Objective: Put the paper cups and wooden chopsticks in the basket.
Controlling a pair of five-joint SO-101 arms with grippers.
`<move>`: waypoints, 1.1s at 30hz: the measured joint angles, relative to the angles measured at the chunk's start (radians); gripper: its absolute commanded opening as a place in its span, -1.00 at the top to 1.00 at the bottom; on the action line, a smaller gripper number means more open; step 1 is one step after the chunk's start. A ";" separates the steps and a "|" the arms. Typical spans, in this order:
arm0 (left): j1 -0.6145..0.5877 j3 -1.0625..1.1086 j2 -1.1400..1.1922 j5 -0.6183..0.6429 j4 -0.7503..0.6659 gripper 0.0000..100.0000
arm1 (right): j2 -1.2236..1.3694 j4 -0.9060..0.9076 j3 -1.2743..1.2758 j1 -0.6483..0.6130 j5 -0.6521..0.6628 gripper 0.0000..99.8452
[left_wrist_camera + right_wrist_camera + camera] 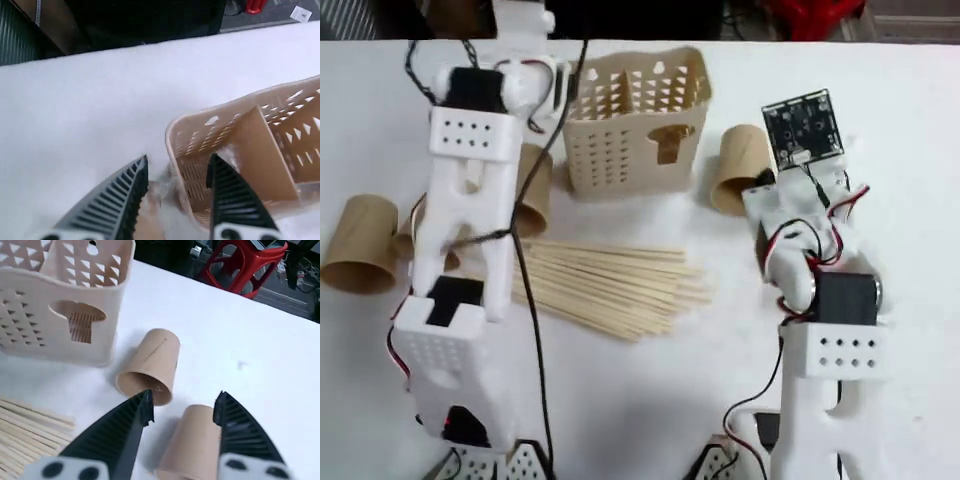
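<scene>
The tan perforated basket (632, 120) stands at the back middle of the white table. A bundle of wooden chopsticks (610, 280) lies in front of it. One paper cup (362, 245) lies at the far left, and another (532, 190) sits under the left arm. A third cup (740, 165) lies right of the basket. My left gripper (179, 159) is open above the basket's corner (200, 145), with a cup's edge (150, 220) low between its fingers. My right gripper (185, 396) is open over a cup (192, 445), and the third cup (150, 367) lies just beyond it.
Black cables (535, 290) trail along the left arm and across the chopsticks. The table's far edge (125, 47) runs behind the basket, with a red stool (240, 265) past it. Bare table lies at the front middle (640, 400).
</scene>
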 measured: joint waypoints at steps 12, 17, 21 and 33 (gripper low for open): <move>0.003 -0.554 0.000 -0.061 0.362 0.59 | 0.204 0.015 0.023 0.252 0.387 0.59; -0.011 -0.654 -0.012 -0.087 0.411 0.59 | 0.140 -0.006 0.186 0.288 0.618 0.59; -0.043 -0.549 -0.089 -0.106 0.411 0.59 | -0.005 -0.137 0.393 0.339 0.758 0.59; -0.057 0.169 -0.654 -0.290 0.411 0.58 | -0.038 -0.358 0.597 0.353 0.793 0.50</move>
